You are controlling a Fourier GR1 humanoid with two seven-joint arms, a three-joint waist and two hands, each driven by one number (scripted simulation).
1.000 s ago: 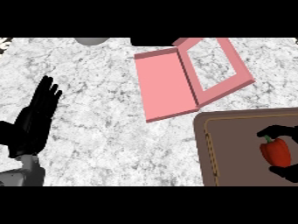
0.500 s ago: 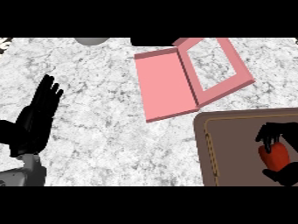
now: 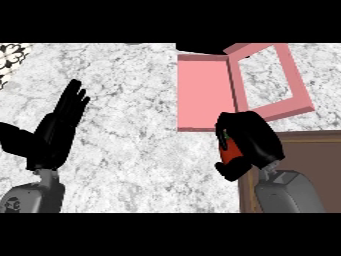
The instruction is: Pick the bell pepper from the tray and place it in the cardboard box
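Two hands show, and only one is working. The right hand [image 3: 250, 142] is curled round the bell pepper [image 3: 230, 149], fingers and thumb wrapped over it so that only a strip of red and a touch of green stem at the top peep out on its left side. It hangs over the left edge of the brown tray [image 3: 317, 145], just below the near corner of the cardboard box [image 3: 236, 85], so the pepper appears lifted clear of the tray, though from this steep angle its height cannot be judged. That position fits a carry toward the box: the hand sits between the place it takes from and the place it delivers to.

The box is pink and lies open on the marble bench [image 3: 143, 100], its solid-bottomed compartment to the left and its lid spread to the right, bench pattern showing through the lid's window. I judge the next move to be a short reach up and to the left, to bring the pepper over that compartment, not the lid.

The left hand [image 3: 51, 132] rests at the view's left, fingers straight and up, holding nothing.

What shows of the pepper is glossy red, smooth and rounded; most of it is hidden.
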